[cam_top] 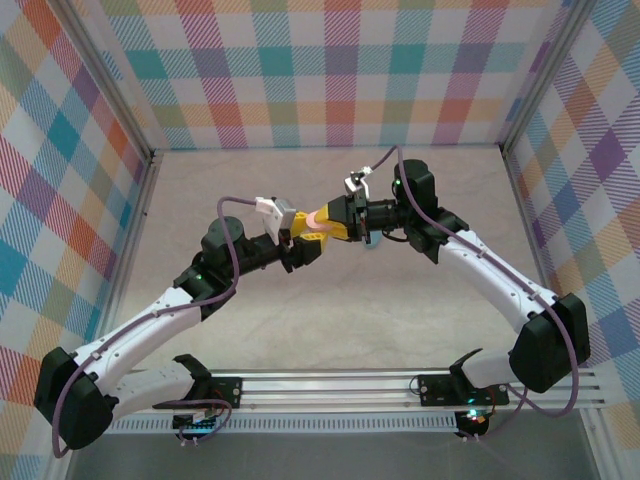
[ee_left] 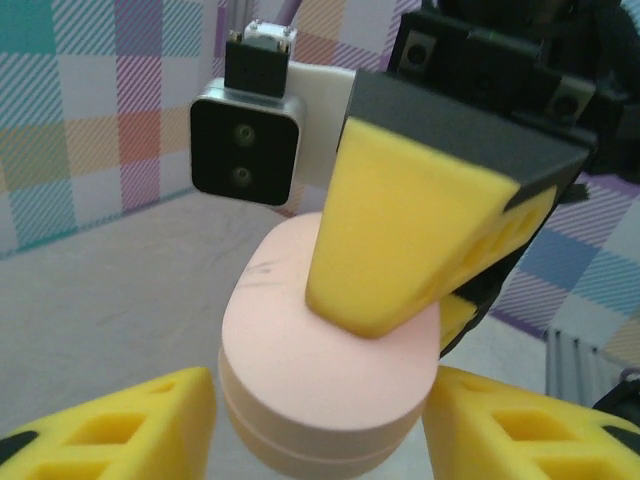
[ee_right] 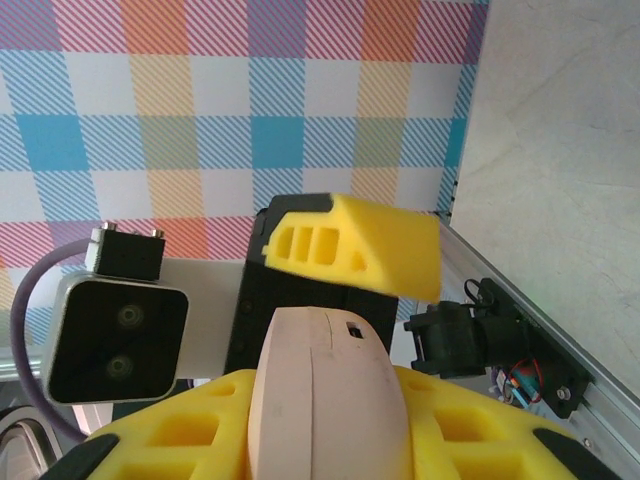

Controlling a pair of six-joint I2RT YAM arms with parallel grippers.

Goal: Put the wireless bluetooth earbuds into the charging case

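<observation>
Plaid walls (cam_top: 330, 70); charging case (ee_left: 330, 370) pinched by left hand (cam_top: 305, 242), right hand (cam_top: 338, 231), midair.

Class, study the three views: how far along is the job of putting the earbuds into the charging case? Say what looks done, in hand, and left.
Done: the pink case is held above the table. In hand: the left gripper clamps its sides while the right gripper pinches lid and base. Left: the lid looks shut, so opening it and inserting the earbuds apparently remain.
</observation>
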